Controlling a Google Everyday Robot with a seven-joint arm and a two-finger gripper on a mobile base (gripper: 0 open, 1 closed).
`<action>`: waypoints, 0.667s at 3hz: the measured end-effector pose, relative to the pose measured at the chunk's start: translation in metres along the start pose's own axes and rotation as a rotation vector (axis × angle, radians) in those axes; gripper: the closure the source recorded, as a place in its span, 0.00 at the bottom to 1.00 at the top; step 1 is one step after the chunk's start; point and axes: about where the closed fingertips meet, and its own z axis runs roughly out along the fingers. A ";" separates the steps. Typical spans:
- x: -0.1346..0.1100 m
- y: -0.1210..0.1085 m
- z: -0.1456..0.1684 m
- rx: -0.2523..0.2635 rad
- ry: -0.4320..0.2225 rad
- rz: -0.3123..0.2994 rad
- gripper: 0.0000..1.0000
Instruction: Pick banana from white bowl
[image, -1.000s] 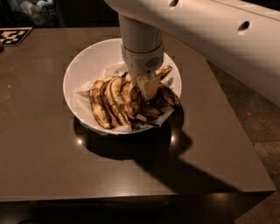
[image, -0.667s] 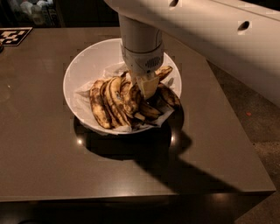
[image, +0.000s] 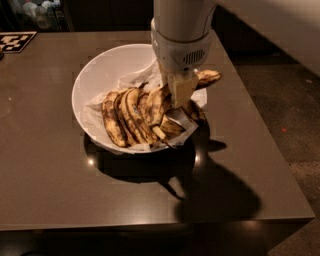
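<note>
Since the earlier frame the banana (image: 208, 77) has risen and shifted right, clamped in the closed fingers of the gripper (image: 182, 92). Its blotched end juts over the right rim of the white bowl (image: 97, 70), above the other bananas (image: 125, 117) on paper (image: 142, 80); table (image: 50, 190) beneath.

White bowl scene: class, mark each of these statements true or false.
1. The white bowl sits on a dark table. True.
2. The claw is over the bowl's right side. True.
3. The bowl is empty. False: it holds several spotted bananas on crumpled paper.
4. The table's far left corner is bare. False: a black-and-white marker lies there.
5. One banana pokes out to the right of the claw. True.
</note>
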 end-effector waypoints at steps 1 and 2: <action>-0.004 0.013 -0.039 0.054 -0.006 0.014 1.00; -0.011 0.026 -0.065 0.104 -0.022 0.017 1.00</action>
